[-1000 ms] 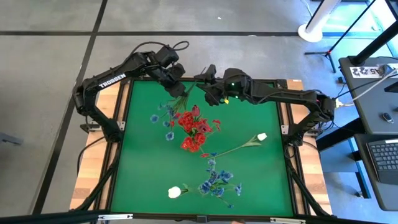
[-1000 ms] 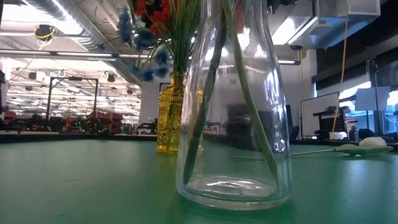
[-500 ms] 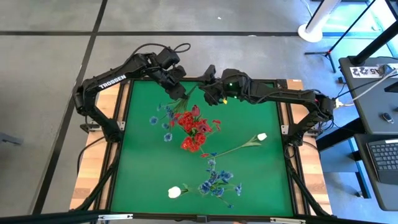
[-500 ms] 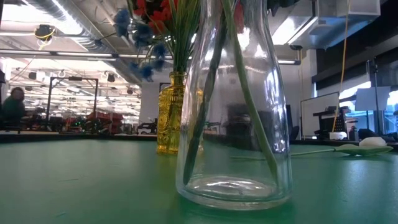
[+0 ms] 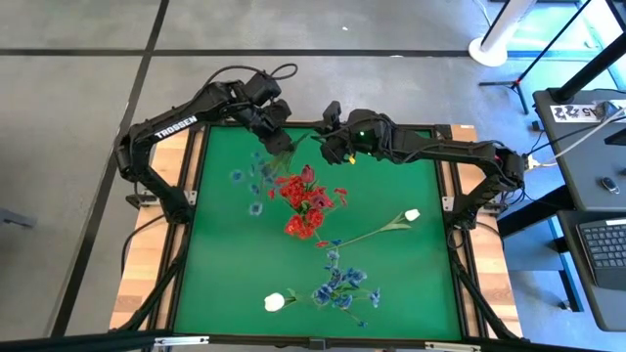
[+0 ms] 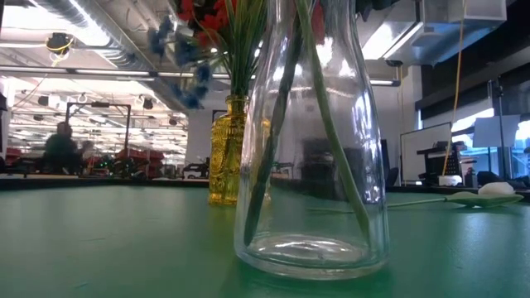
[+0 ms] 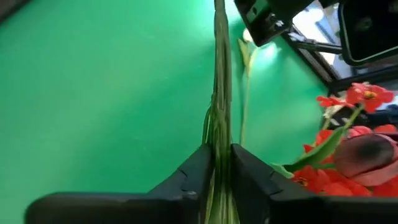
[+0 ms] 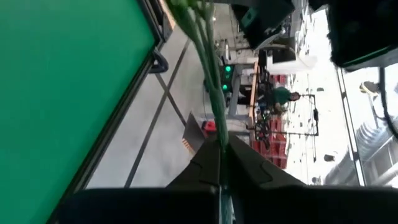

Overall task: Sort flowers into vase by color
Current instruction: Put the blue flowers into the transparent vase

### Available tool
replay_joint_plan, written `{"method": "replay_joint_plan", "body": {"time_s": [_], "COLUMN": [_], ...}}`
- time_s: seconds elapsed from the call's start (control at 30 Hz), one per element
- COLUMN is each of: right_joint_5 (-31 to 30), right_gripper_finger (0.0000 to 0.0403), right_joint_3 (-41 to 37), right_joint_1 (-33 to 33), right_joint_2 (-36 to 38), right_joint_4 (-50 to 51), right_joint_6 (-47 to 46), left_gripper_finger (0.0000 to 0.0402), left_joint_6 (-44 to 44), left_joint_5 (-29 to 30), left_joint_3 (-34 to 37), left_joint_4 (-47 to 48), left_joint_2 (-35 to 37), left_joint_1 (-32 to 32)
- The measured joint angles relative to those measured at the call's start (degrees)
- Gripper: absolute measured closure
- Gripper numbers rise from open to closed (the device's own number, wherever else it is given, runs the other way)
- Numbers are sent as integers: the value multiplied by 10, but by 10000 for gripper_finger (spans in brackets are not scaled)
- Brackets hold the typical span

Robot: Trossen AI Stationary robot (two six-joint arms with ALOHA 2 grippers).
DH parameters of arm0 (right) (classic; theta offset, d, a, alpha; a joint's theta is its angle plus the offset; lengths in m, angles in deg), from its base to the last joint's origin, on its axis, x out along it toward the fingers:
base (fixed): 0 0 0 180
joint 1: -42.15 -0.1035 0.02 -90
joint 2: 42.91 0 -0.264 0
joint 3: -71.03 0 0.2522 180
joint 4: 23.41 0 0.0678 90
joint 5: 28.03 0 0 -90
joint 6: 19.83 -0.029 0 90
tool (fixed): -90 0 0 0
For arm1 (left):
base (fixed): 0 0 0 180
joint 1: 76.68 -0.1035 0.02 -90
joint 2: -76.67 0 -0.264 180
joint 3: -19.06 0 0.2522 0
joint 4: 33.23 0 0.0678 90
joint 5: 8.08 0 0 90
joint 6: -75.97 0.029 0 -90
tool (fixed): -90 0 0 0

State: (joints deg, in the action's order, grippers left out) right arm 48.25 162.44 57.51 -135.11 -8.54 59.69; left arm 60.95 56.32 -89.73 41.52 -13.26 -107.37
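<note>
A blue-blossom spray [image 5: 249, 181] hangs above the far left of the green table, and its bundled green stems [image 5: 293, 149] slant up toward the far side. My left gripper [image 5: 283, 143] is shut on those stems close above the blossoms. My right gripper [image 5: 320, 150] is shut on the same stems farther along, toward their bare end. Red flowers [image 5: 303, 200] stand in an amber vase [image 6: 227, 153]. A clear glass vase [image 6: 310, 141] in front holds green stems, and blue blossoms [image 5: 342, 286] show above it. My left gripper pinches the bundle of stems [image 7: 219, 140] between its two fingers [image 7: 189, 180], which lie across the stems. The spray is lifted clear of the table. My right gripper pinches the same thin stems [image 8: 214, 118] between its two fingers [image 8: 202, 163], toward the bare end. The stems run on past its fingertips toward the left gripper.
A white tulip bud [image 5: 412, 214] on a long stem lies at the right of the table. A white bud [image 5: 275, 302] lies near the front edge. Bare green table [image 5: 225, 264] lies at the left and in the far right corner.
The blue blossoms have swung a little toward the table's left edge and show blurred now, while the stems stay between the two grippers. Both arms have kept their places.
</note>
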Motion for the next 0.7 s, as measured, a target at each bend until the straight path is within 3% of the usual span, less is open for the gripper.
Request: {"method": "replay_joint_plan", "body": {"time_s": [0.3,0.57,0.7], "right_joint_5": [-54,-119,-124], "right_gripper_finger": [397,397,397], "right_joint_3": [0,0,0], "right_joint_1": [1,5,20], "right_joint_2": [0,10,44], "right_joint_4": [5,7,24], "right_joint_6": [-20,-62,-126], "left_gripper_finger": [301,274,271], "left_joint_6": [17,35,46], "left_joint_5": [84,212,271], "left_joint_3": [-111,-288,-337], "left_joint_4": [31,115,136], "left_joint_2": [-1,5,40], "left_joint_1": [-1,29,53]}}
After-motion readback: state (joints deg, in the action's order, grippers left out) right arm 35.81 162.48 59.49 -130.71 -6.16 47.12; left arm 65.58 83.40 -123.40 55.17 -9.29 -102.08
